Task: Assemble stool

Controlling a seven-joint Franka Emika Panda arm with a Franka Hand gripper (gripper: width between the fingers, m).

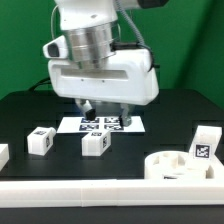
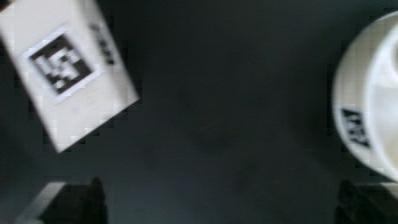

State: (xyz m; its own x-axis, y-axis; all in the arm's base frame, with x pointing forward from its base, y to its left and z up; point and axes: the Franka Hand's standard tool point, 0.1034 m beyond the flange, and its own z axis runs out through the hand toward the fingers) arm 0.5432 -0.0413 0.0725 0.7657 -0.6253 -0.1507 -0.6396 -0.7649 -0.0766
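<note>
In the exterior view my gripper (image 1: pixel 104 110) hangs open and empty over the middle of the black table, in front of the marker board (image 1: pixel 100 124). A white stool leg (image 1: pixel 95 143) stands in front of it and another leg (image 1: pixel 40 140) further to that view's left. A third leg (image 1: pixel 203 142) stands at the right on the round seat disc (image 1: pixel 178 166). In the wrist view the gripper (image 2: pixel 217 205) has its dark fingertips (image 2: pixel 71 203) wide apart over bare table, with a tagged leg (image 2: pixel 71 75) and the seat's rim (image 2: pixel 370 95) to either side.
A long white border rail (image 1: pixel 100 190) runs along the table's front edge. Another white part (image 1: pixel 3 153) shows at the exterior view's far left edge, cut off. A green wall stands behind the table.
</note>
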